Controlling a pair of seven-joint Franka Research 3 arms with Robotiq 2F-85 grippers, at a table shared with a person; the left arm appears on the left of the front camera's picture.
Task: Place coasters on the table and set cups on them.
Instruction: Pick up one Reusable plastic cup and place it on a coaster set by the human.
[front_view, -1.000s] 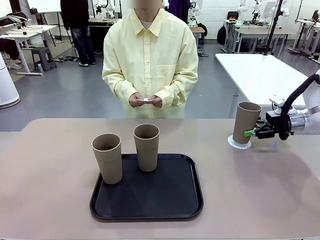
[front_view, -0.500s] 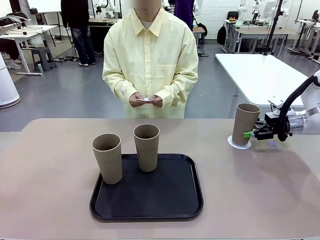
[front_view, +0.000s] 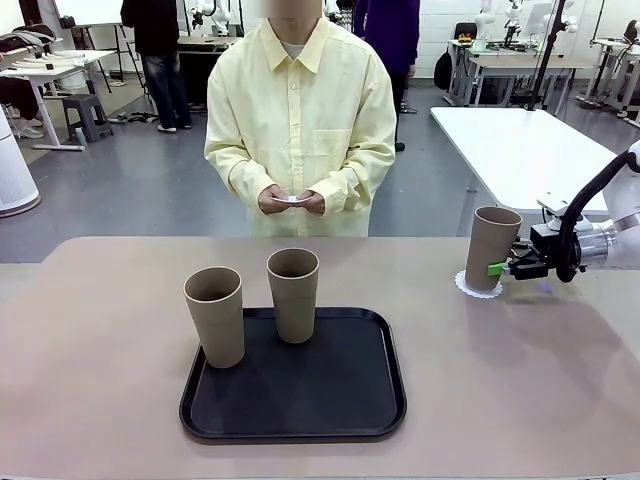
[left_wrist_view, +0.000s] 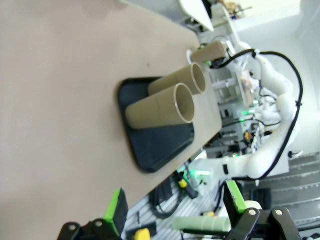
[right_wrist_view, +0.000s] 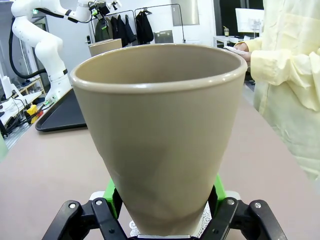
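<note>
Standing upright, rim up, on a coaster (front_view: 470, 288), the cup (front_view: 494, 240) is clamped by the right end effector (front_view: 498, 268).

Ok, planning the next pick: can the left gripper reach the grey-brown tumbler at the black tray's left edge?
Probably yes: the left gripper is open, and only bare beige table lies before that tumbler.

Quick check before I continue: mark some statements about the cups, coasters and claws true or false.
1. The right claw grips the rightmost cup, which has a coaster under it. True.
2. Three cups stand on the tray. False: two cups stand on the black tray.
3. The left claw is open and empty. True.
4. The person holds nothing. False: the person's hands hold a white coaster.
</note>
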